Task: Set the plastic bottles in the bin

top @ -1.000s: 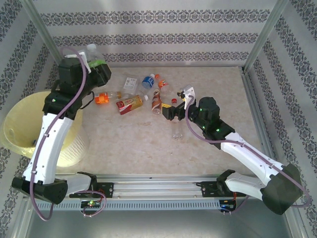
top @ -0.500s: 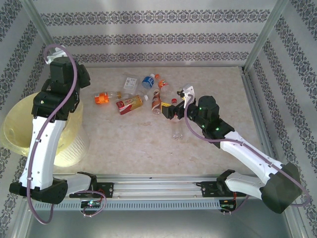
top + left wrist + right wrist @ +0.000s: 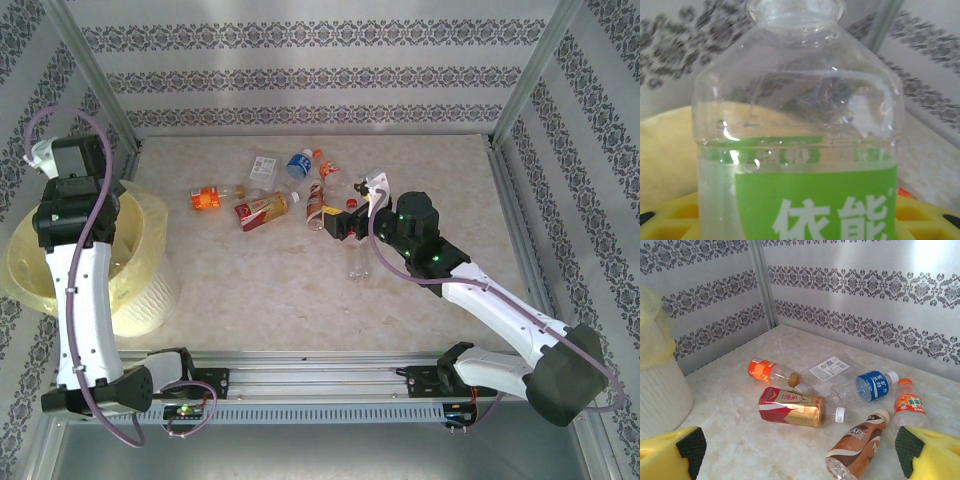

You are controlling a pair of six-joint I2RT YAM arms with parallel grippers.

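My left fingers (image 3: 670, 220) are pinching a green-label bottle (image 3: 800, 150), one on each side near its bottom. I cannot tell how tight they squeeze. That arm is up over the far side of the bin (image 3: 25, 265), so this bottle is not in yet.

I think it could go wrong here. If the fingers let go while the bottle hangs over the rim and not the middle, it could hit the edge and bounce out. The thin bag could also snag it.

My right fingers (image 3: 660, 455) are spread wide and hold nothing. They hang high over the tabletop (image 3: 260, 290), near the pile: an orange-label bottle (image 3: 762, 372), a red-label bottle (image 3: 790, 407), a blue-label bottle (image 3: 872, 386) and a brown coffee bottle (image 3: 857, 442). These lie close together, so grabbing one might knock another and make it roll away.
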